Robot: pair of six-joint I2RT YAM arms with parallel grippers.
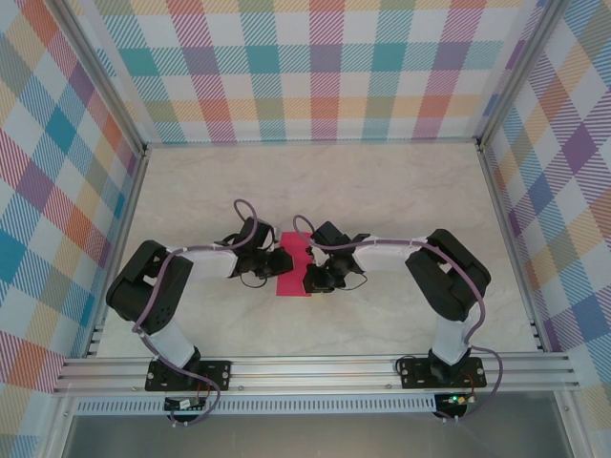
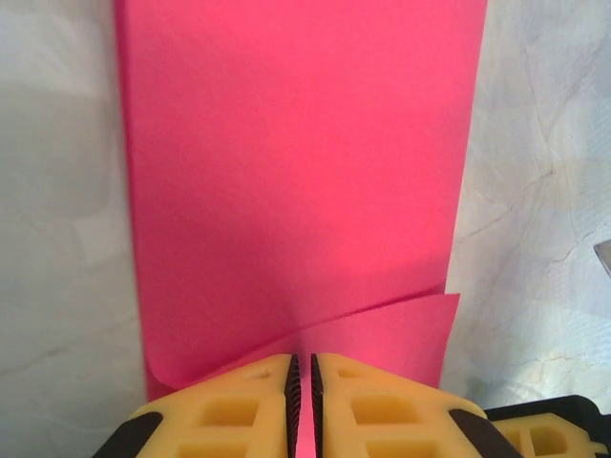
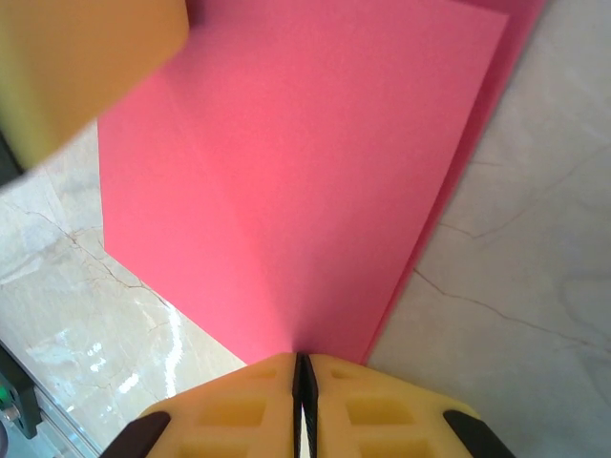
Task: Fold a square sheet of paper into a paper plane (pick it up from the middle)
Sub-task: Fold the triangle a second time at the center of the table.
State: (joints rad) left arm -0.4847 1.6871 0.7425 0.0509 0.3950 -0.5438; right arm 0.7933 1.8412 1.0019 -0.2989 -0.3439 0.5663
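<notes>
Left gripper: jaws slightly apart, moving over the square sheet of paper. In its wrist view a sliver of pink shows between the fingertips.
Paper at left gripper: the sheet runs straight ahead from the fingertips. A second layer fans out just beside the right finger, lying under the upper one.
Paper, overall: lies on the marbled table, between the two grippers.
Right gripper: jaws together, clamped on one edge. The sheet spreads away ahead of the fingertips, and a lower layer's edge shows just off to the right.
Step in hand: judged to be an early fold. The sheet appears doubled over, with no pointed nose or wings formed.
Next move calls for: aligned edges and the layers pressed flat.
Risk: opposing pulls could tear or skew the thin paper.
</notes>
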